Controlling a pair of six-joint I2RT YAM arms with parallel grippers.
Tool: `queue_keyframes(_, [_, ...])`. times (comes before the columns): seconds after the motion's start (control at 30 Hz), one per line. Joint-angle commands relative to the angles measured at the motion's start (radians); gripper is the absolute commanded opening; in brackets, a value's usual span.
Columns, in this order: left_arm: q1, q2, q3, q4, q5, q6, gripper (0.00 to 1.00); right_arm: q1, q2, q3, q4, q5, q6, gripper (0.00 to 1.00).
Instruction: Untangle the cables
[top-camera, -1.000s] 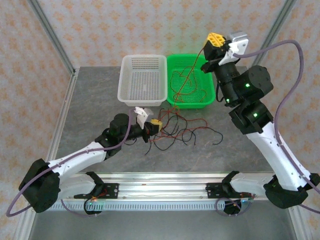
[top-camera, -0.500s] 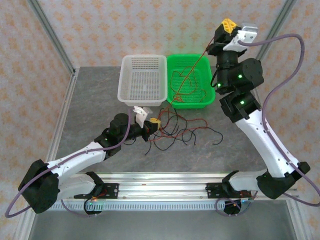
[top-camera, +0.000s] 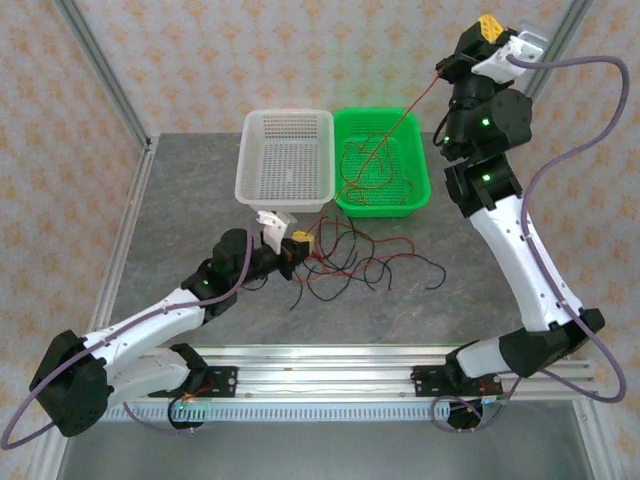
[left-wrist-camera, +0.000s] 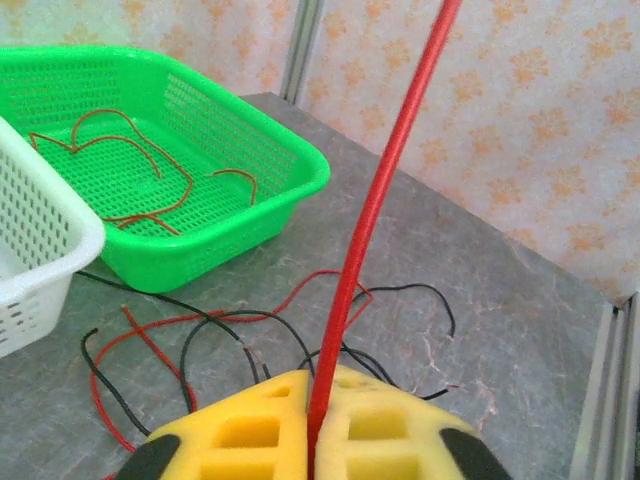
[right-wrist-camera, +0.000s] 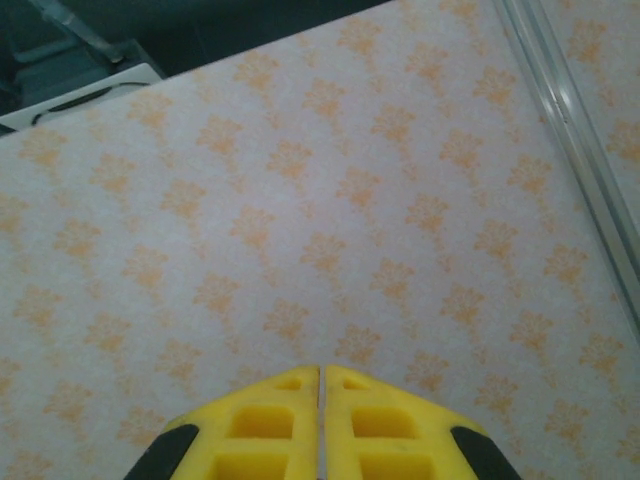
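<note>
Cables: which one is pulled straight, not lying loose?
The red cable rising taut from the left gripper; others lie curled on the table or green basket.

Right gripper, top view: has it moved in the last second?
Yes. The right gripper has shifted up and to the right in the image, farther from the green basket, drawing a red cable taut.

This is a robotics lab cell: a left arm and a right arm bolted to an aluminium rail at the 6 o'clock edge of the table. Metal frame posts rise at 10 and 2 o'clock, and patterned backdrop panels close it in from 9 round to 3 o'clock.
</note>
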Motion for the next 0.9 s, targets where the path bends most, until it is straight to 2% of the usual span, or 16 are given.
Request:
queue_keyframes(0.0, [-0.004, -0.018, -0.014, -0.027, -0.058, -0.009, 0.31, -0.040, 0.045, 0.080, 0.017, -0.045, 0.059, 0.00])
queue_keyframes(0.03, [-0.004, -0.026, -0.013, -0.019, -0.064, -0.014, 0.43, -0.048, 0.062, 0.095, 0.013, -0.089, 0.063, 0.00])
queue_keyframes(0.07, [-0.004, -0.034, -0.011, -0.009, -0.071, -0.016, 0.49, -0.051, 0.079, 0.105, 0.013, -0.127, 0.059, 0.00])
queue_keyframes(0.27, [-0.004, -0.120, -0.004, -0.017, -0.152, -0.018, 0.69, -0.058, 0.222, 0.246, -0.052, -0.298, 0.010, 0.00])
queue_keyframes(0.47, [-0.004, -0.202, 0.019, -0.111, -0.229, -0.010, 0.72, -0.071, 0.373, 0.385, -0.131, -0.345, -0.062, 0.00])
queue_keyframes(0.67, [-0.004, -0.281, 0.010, -0.136, -0.254, -0.025, 0.72, -0.105, 0.549, 0.511, -0.216, -0.353, -0.089, 0.00])
queue_keyframes(0.77, [-0.004, -0.313, 0.000, -0.145, -0.269, -0.030, 0.71, -0.107, 0.632, 0.497, -0.251, -0.341, -0.092, 0.00])
queue_keyframes(0.87, [-0.004, -0.336, 0.001, -0.170, -0.282, -0.036, 0.70, -0.108, 0.681, 0.398, -0.255, -0.334, -0.039, 0.00])
